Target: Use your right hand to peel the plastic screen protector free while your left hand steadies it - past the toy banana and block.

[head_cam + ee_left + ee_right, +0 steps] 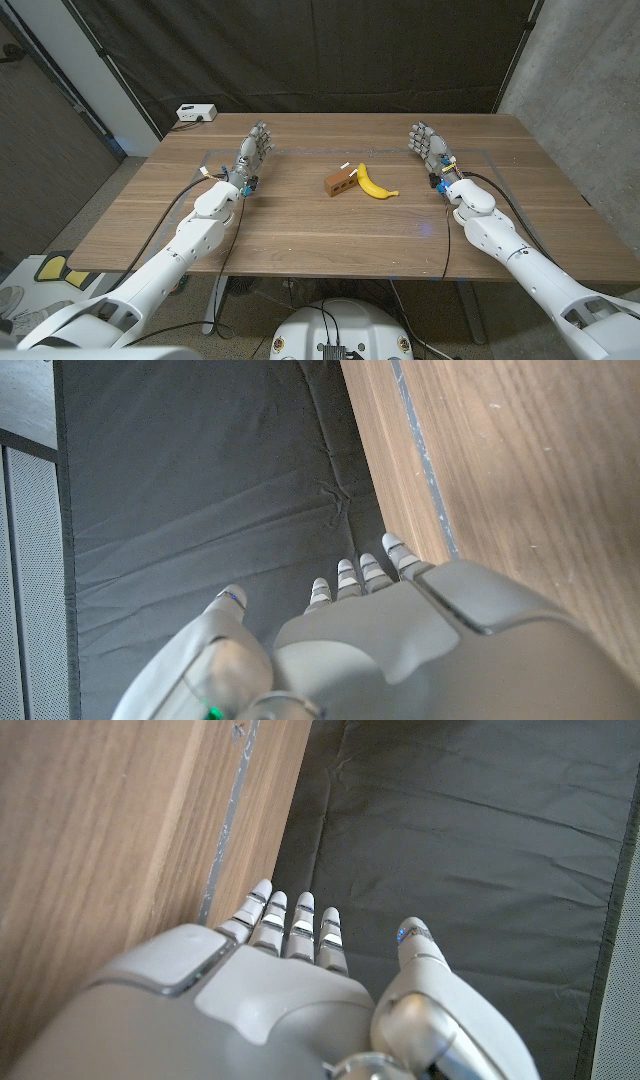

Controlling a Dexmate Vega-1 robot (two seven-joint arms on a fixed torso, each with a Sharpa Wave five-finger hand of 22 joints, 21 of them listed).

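A yellow toy banana (pixel 375 183) lies in the middle of the wooden table (pixel 300 225), touching a small brown block (pixel 340 182) on its left. My left hand (pixel 253 152) is at the far left of the table, fingers straight and apart, reaching toward the far edge and holding nothing. My right hand (pixel 428 145) mirrors it at the far right, also open and empty. Both hands are well apart from the banana and block. In the left wrist view my left hand (pixel 400 650) and in the right wrist view my right hand (pixel 270 1000) show from the palm side, with fingertips near the table's far edge.
A thin grey line (pixel 420 450) runs along the tabletop near its far edge, and the same kind of grey line (pixel 225 840) lies ahead of my right hand. A white box (pixel 195 113) with a cable sits on the table's back left corner. A black curtain (pixel 330 50) hangs behind.
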